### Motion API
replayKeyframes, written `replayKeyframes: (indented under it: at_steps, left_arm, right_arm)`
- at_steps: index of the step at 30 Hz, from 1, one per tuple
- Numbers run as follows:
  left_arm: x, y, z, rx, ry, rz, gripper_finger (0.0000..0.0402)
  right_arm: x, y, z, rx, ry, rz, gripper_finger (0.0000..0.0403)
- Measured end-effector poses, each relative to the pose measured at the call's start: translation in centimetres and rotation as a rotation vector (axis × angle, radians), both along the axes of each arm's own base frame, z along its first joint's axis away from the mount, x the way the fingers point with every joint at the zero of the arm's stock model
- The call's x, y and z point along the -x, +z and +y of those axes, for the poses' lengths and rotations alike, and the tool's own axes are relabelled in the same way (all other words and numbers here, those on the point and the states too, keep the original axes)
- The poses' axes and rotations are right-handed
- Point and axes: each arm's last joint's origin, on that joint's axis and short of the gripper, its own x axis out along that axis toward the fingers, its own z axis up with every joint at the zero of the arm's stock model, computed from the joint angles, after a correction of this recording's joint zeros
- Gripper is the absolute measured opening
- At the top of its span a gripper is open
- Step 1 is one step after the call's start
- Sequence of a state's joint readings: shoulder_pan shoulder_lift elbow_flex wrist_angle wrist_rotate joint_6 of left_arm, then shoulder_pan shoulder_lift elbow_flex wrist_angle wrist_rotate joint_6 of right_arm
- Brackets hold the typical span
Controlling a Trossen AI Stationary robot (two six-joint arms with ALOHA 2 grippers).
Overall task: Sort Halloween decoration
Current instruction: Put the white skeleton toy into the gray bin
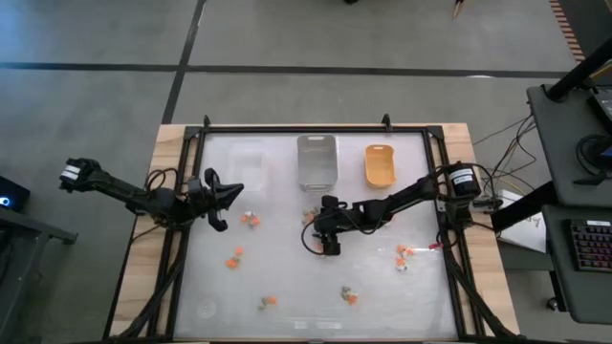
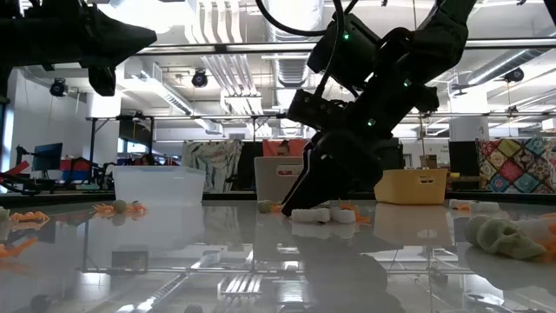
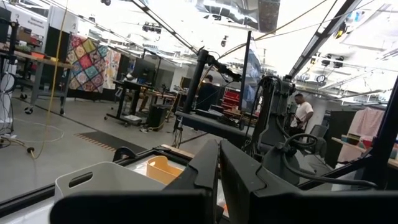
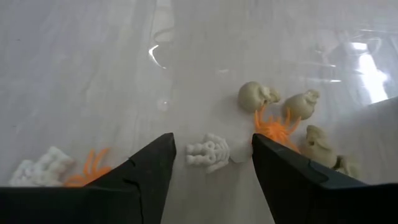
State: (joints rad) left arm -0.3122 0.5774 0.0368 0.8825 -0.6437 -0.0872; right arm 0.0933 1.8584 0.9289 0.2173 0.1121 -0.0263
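White skeleton point(image 4: 210, 152) between right claw point(image 4: 211, 171) fingers (seemingly untouched).

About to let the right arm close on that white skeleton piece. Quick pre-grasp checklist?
1. Right gripper open: ok.
2. White skeleton trinket between the fingers: ok.
3. Fingertips down at table level: ok, low view shows them at the surface.
4. Neighbours clear of the grasp: not ok, the orange spider lies right beside one finger.
5. Left gripper shut, out of the way on the left: ok.
6. Grey tray unobstructed: ok.
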Motion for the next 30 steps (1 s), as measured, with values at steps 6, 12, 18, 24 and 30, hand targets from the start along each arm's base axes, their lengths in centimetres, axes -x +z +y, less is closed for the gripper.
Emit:
replayKeyframes:
  at_steps: [6,12,18,24,30]
  left_arm:
    - [0.00,0.00,0.00,0.000,0.000,0.000,0.0000]
    - [0.00,0.00,0.00,0.000,0.000,0.000,0.0000]
    - [0.00,0.00,0.00,0.000,0.000,0.000,0.0000]
    - [0.00,0.00,0.00,0.000,0.000,0.000,0.0000]
    - [0.00,0.00,0.00,0.000,0.000,0.000,0.0000]
  right_arm:
    - [0.00,-0.03,0.03,-0.007,0.007,0.002,0.0166]
    - [-0.01,-0.02,0.03,-0.006,0.007,0.000,0.0144]
    - [0.00,0.04,0.01,-0.007,0.006,-0.001,0.0143]
    - [0.13,0.54,-0.07,-0.024,-0.015,-0.006,0.0127]
    - [0.14,0.71,-0.08,-0.024,-0.016,-0.012,0.0087]
